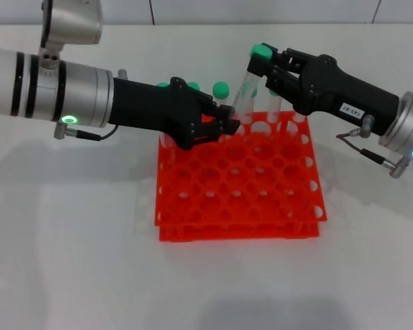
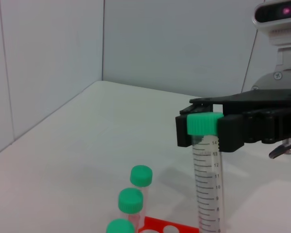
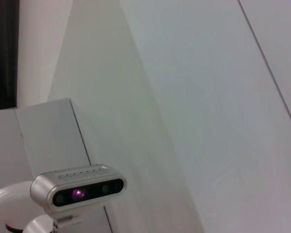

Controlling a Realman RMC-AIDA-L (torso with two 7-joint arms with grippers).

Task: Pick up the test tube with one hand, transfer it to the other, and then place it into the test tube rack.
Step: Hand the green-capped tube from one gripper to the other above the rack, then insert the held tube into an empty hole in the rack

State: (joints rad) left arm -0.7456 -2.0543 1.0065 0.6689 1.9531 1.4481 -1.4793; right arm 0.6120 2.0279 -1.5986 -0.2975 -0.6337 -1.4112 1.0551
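While my right gripper (image 1: 260,60) has its jaws clenched on the green cap of the test tube (image 1: 246,89), the tube hangs nearly upright, slightly tilted, with its lower end down at the far row of the test tube rack (image 1: 239,206). Whether the tip is already inside a hole I cannot tell; my left gripper blocks that spot in the head view. From the left wrist view the same grip is plain: black fingers (image 2: 233,131) on both sides of the cap, graduated tube body hanging straight below.

My left gripper (image 1: 228,125) sits over the far-left part of the rack, just beside the tube's lower end. Jaws look partly closed, most likely grasping something, though contact with the tube is hard to judge.

Other green-capped tubes (image 1: 221,89) stand in the rack's far row, behind my left gripper; three caps show in the left wrist view.

Rack rests flat on the white surface (image 1: 69,261).
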